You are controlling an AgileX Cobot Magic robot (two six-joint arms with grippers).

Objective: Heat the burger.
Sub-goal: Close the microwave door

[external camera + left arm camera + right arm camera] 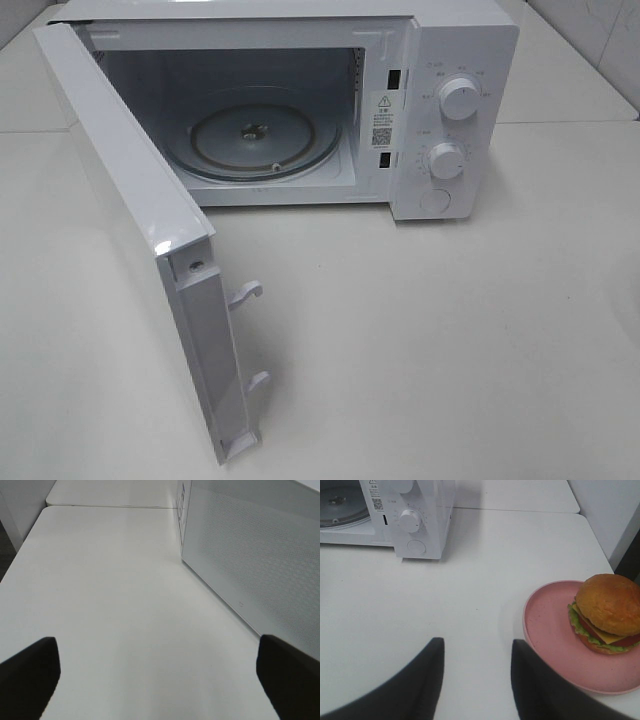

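Note:
The burger [610, 611], with a golden-brown bun, lettuce, cheese and a patty, sits on a pink round plate [555, 640] on the white table, seen only in the right wrist view. My right gripper [477, 680] hovers over the table beside the plate; its jaws stand partly apart with nothing between them. My left gripper [157, 675] is wide open above bare table, next to a white perforated panel [250, 555] of the microwave. Neither gripper nor the burger appears in the exterior high view.
The white microwave [450, 60] stands at the back of the table. Its door [130, 200] swings out toward the front left. A bare glass turntable [255, 140] lies inside. Two knobs are on its right panel [412, 520].

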